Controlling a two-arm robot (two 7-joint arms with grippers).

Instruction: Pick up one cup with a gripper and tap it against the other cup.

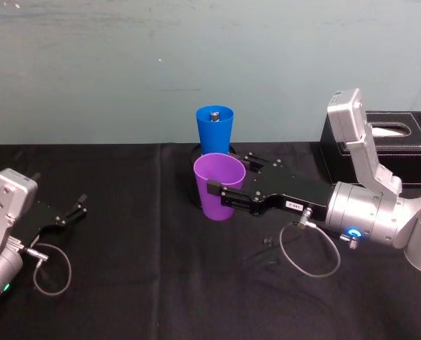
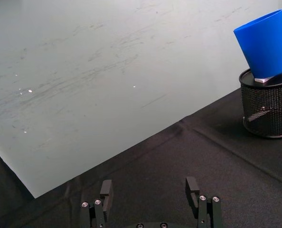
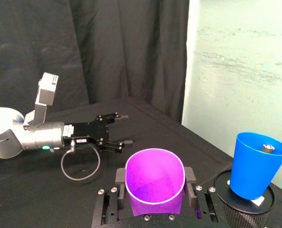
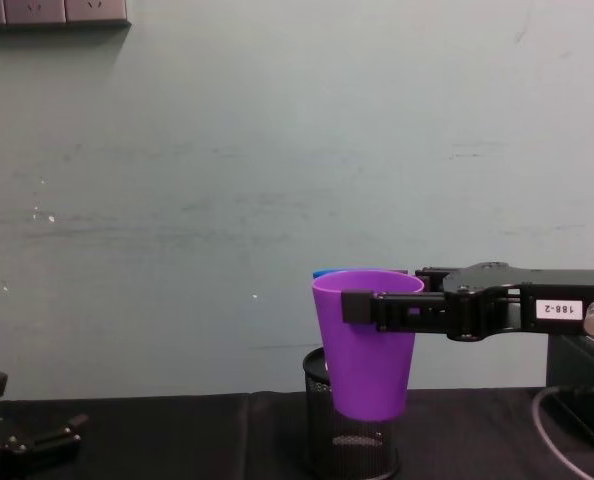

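Observation:
The purple cup hangs upright above the black table, with my right gripper shut on its sides near the rim. In the right wrist view the cup sits between both fingers. From the chest it hovers in front of the mesh holder. The blue cup stands on a black mesh holder just behind; a gap separates it from the purple cup. My left gripper rests open at the table's left, holding nothing.
A black tissue box stands at the back right, behind my right arm. The pale wall rises right behind the holder. Bare black cloth lies between the two arms and toward the front.

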